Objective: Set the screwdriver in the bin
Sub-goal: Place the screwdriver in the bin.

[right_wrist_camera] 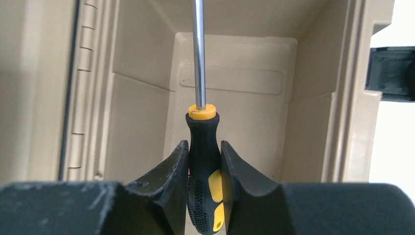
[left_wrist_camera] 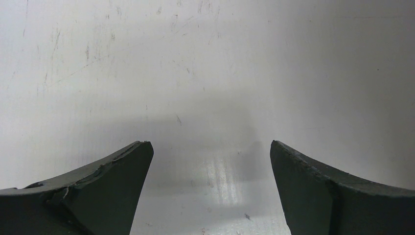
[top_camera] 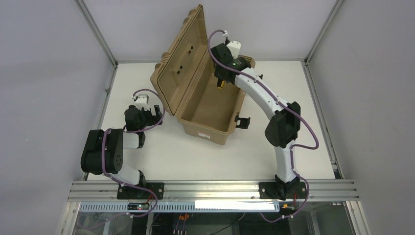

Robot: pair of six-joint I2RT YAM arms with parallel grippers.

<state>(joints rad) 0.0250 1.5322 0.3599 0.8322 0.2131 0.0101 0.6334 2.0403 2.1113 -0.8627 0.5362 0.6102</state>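
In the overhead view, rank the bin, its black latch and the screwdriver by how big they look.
Largest: bin.
Next: latch.
Smallest: screwdriver, but the right gripper hides most of it, so those two are unsure.

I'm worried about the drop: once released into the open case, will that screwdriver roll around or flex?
It may roll a little: the screwdriver has a rounded handle and thin round shaft. It looks rigid, the metal shaft straight in the right gripper. The walls of the tan case would likely contain it.
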